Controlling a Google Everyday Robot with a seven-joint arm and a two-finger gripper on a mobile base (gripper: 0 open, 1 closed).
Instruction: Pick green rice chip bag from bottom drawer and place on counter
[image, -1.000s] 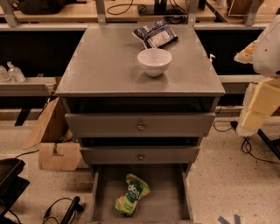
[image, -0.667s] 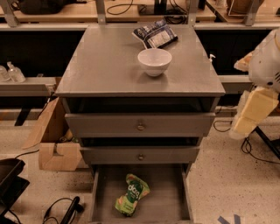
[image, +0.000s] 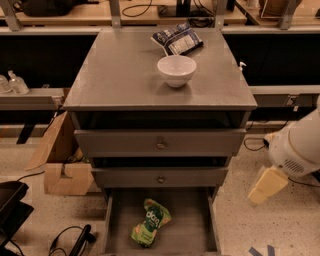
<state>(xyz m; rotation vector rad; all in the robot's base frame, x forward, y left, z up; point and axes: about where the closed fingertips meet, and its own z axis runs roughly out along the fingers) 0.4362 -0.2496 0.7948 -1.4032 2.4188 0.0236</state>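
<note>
The green rice chip bag (image: 150, 222) lies flat on the grey floor of the open bottom drawer (image: 192, 227), left of its middle. The counter (image: 120, 70) is the flat grey top of the cabinet. My arm's white body (image: 300, 145) comes in from the right edge. My gripper (image: 267, 184) shows as a pale cream end hanging to the right of the cabinet, about level with the middle drawer. It is well apart from the bag and holds nothing that I can see.
A white bowl (image: 176, 70) and a dark blue-and-white snack bag (image: 177, 39) sit on the counter, slightly right of its middle. Two closed drawers with round knobs (image: 161, 145) are above the open one. A cardboard box (image: 62, 172) and cables lie on the floor at left.
My arm and gripper have moved downward at the right of the cabinet, from counter height to about middle-drawer height. The bag, bowl and drawers have not moved.
</note>
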